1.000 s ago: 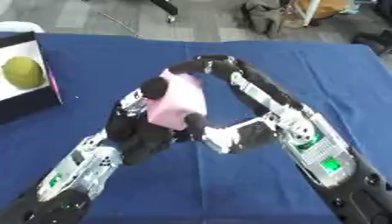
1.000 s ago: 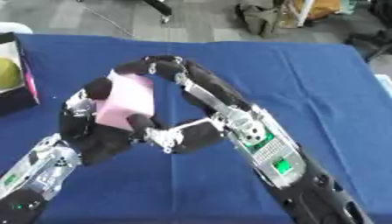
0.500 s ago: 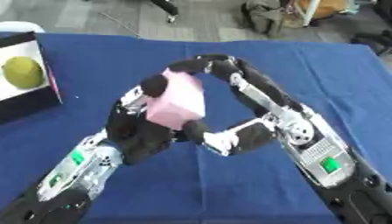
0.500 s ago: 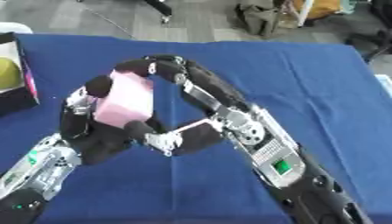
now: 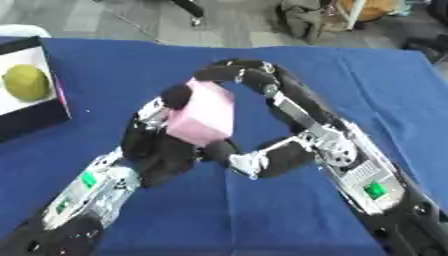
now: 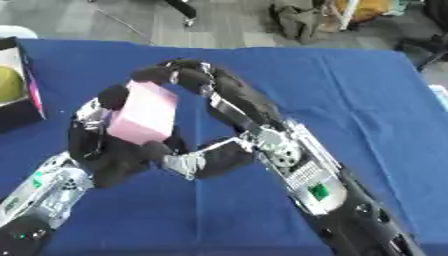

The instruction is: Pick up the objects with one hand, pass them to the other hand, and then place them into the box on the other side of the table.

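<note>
**A:** Over the middle of the blue table, well to the right of the box, the two hands meet around a pink block. It is off the cloth, held up between them.

**B:** Which hand has it?

**A:** Both seem to. The left hand comes up from below with its fingers curled round the block's left and lower faces. The right hand arches over the top, fingers bent down onto the upper left corner, its thumb reaching in beneath. Whether one of them bears more of the load cannot be told.

**B:** How is the block likely to handle?

**A:** It looks like a light piece, perhaps foam or a sponge: matte, flat-faced, with corners slightly rounded. That is a guess from its look. If soft, it should give a little under the fingers and not slip readily, and it hardly seems fragile.

**B:** Where should the receiving hand take hold?

**A:** Across two opposite flat faces, thumb on one and fingers on the other, near the middle of the block rather than a corner, so it does not twist when the other hand lets go.

**B:** And the box?

**A:** It sits at the table's far left edge, with a yellow-green round object already lying in it.
</note>
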{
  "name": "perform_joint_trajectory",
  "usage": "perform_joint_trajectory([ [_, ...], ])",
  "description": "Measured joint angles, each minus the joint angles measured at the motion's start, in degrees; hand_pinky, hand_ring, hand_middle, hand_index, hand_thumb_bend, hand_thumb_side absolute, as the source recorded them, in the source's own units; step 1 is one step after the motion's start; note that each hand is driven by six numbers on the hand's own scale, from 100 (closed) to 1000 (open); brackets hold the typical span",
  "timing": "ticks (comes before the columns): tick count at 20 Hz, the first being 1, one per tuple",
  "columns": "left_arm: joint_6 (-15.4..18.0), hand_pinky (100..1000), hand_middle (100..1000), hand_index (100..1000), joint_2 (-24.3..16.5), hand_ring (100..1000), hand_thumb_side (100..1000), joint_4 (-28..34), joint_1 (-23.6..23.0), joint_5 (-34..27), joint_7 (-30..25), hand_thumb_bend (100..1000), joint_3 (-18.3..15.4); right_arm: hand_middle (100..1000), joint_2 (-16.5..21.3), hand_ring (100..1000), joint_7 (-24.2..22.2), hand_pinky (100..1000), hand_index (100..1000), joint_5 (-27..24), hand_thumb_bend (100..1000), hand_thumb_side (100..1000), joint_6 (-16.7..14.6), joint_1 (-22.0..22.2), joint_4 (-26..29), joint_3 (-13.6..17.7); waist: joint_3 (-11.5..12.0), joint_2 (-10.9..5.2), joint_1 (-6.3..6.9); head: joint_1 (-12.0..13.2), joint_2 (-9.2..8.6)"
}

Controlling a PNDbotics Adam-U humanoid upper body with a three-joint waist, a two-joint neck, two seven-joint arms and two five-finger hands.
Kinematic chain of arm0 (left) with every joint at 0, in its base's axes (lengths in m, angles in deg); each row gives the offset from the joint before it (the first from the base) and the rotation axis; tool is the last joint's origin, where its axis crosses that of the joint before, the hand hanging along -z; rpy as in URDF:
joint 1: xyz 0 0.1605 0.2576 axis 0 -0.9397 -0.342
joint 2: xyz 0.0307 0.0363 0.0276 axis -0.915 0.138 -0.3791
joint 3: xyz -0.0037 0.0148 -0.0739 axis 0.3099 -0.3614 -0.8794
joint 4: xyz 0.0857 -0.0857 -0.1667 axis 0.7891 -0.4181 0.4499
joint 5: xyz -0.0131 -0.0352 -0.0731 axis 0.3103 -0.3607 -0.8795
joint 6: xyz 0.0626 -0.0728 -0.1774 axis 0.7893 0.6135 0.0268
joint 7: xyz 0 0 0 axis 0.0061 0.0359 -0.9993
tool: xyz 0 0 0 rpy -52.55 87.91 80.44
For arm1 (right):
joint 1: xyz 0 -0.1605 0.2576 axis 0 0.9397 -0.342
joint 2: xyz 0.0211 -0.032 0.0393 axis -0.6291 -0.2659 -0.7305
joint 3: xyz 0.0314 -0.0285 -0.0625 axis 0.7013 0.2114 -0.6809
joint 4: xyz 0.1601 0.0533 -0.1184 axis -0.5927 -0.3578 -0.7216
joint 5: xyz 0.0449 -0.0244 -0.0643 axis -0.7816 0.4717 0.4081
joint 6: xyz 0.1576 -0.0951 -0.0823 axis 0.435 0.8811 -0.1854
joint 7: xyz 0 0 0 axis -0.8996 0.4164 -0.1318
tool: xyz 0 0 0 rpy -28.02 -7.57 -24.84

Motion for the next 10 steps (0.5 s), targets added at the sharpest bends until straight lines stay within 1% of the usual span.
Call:
perform_joint_trajectory([
  [1,0.06,765,429,479,0.0,636,691,0.0,0.0,0.0,0.06,322,0.0,857,0.0,840,0.39,832,867,0.54,284,513,0.05,-0.04,0.0,-0.12,-0.01,0.0,0.01,0.0,0.0],
  [3,0.16,764,428,479,0.0,635,690,0.0,0.0,0.0,0.18,327,0.0,925,0.0,863,1.01,863,878,1.57,288,513,0.07,-0.2,0.0,-0.24,-0.01,0.0,0.01,0.0,0.0],
  [4,0.16,764,428,478,0.0,635,688,0.0,0.0,0.0,0.24,331,0.0,942,0.0,871,1.28,874,881,2.05,287,515,0.07,-0.24,0.0,-0.25,-0.01,0.0,0.01,0.0,0.0],
  [10,0.19,760,423,474,0.0,629,683,0.0,0.0,-0.05,0.7,335,0.0,992,0.0,881,2.41,892,891,4.01,277,522,0.15,-0.25,0.0,-0.5,0.09,0.0,0.02,0.0,0.0],
])
